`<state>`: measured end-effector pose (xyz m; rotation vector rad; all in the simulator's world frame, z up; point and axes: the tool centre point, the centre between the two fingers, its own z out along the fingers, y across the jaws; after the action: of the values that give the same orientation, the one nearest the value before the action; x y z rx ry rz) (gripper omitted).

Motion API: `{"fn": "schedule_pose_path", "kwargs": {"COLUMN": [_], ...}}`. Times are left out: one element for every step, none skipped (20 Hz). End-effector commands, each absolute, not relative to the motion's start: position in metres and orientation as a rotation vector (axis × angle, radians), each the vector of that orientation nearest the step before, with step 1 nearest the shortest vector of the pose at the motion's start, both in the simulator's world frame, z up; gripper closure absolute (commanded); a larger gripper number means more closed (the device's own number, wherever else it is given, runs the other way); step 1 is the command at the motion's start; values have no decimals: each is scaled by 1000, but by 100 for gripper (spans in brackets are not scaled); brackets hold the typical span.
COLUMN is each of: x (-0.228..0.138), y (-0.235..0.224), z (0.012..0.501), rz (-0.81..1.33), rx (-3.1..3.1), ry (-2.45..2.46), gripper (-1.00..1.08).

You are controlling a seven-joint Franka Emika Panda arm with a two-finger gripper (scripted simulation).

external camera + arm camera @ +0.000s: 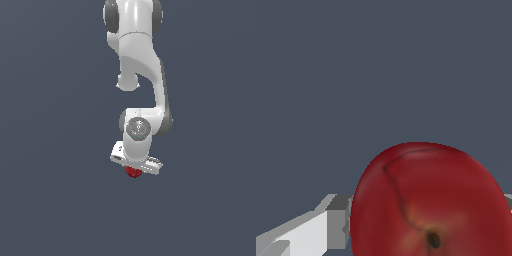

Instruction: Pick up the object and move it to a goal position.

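While the white arm (pixel 137 60) hangs down from the top of the exterior view, its tool (pixel 134 170) sits low in the middle of the picture, a little below the centre. The wide white body of the tool is tilted, with the end on the exterior view's left higher than the end on the exterior view's right. Just under this body a small dark-red object (pixel 133 172) shows, touching the underside of the tool. Only its lower part is visible there; the upper part is hidden by the tool, and it is much narrower than the white body above it.

From the wrist view the same object (pixel 428 200) fills a big part of the picture. It is round, deep red, with a dark curved crease across its skin and a small dark pit near a lighter, orange patch. One grey-white finger (pixel 336 222) stands right against one side of the object, and a small grey piece at the opposite edge of the picture seems to be the other finger. So the tool appears closed around the object, gripping it from two sides with only the object's width between the fingers.

Everything around is a plain dark grey-blue surface (pixel 50 200), and the pictures do not tell whether the object rests on it or is lifted above it.
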<state>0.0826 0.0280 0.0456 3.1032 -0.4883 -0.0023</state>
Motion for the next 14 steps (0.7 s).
{"fn": "schedule_pose_path", "kwargs": {"x": [83,83,83,83,83,83,83,83,83,83,82,82,81,80], "y": [28,28,28,28,28,28,28,28,28,28,28,29,29,29], "z": [46,46,46,46,46,46,46,46,46,46,46,46,46,46], "rz": [0,0,0,0,0,0,0,0,-2,-2,-2,-2,-2,-2], "rx": [3103,3103,3103,3103,3103,3103,3103,3103,3103,3103,3103,3103,3103,3103], "ry": [-488,-488,-488,-488,-488,-488,-488,-488,-488,-488,-488,-488,-488,-488], "gripper": [108,108,108,108,108,108,108,108,108,108,108,108,108,108]}}
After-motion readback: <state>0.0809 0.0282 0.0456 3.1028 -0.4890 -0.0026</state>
